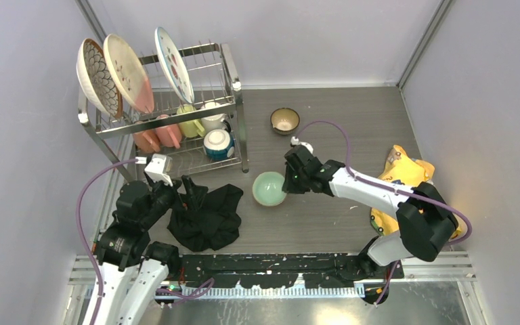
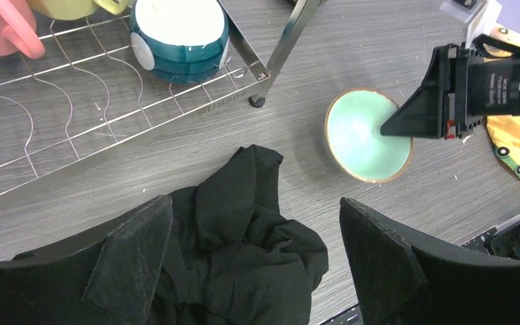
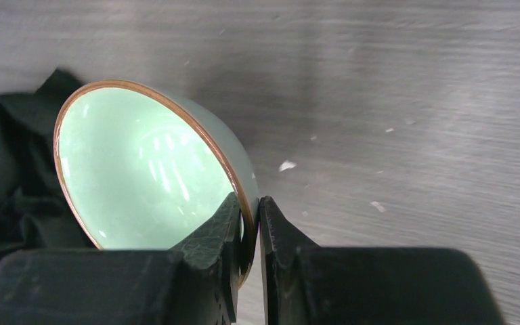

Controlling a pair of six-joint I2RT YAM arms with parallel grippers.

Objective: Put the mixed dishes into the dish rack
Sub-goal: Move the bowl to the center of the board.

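My right gripper (image 1: pixel 286 184) is shut on the rim of the mint-green bowl (image 1: pixel 268 188), one finger inside and one outside (image 3: pixel 249 215); the bowl (image 3: pixel 142 169) is tilted just over the table. It also shows in the left wrist view (image 2: pixel 365 135). The dish rack (image 1: pixel 169 115) stands at the back left with three patterned plates (image 1: pixel 128 71) upright on top, and pink mugs (image 1: pixel 159 133), a yellow mug (image 1: pixel 189 122), a white mug (image 1: pixel 213 115) and the blue bowl (image 1: pixel 218 143) below. A brown bowl (image 1: pixel 285 120) sits on the table. My left gripper (image 2: pixel 254 237) is open above the black cloth (image 1: pixel 206 213).
A yellow cloth (image 1: pixel 406 179) lies at the right by the right arm. The rack's front leg (image 2: pixel 261 101) stands close to the mint-green bowl. Grey walls close in the left, back and right.
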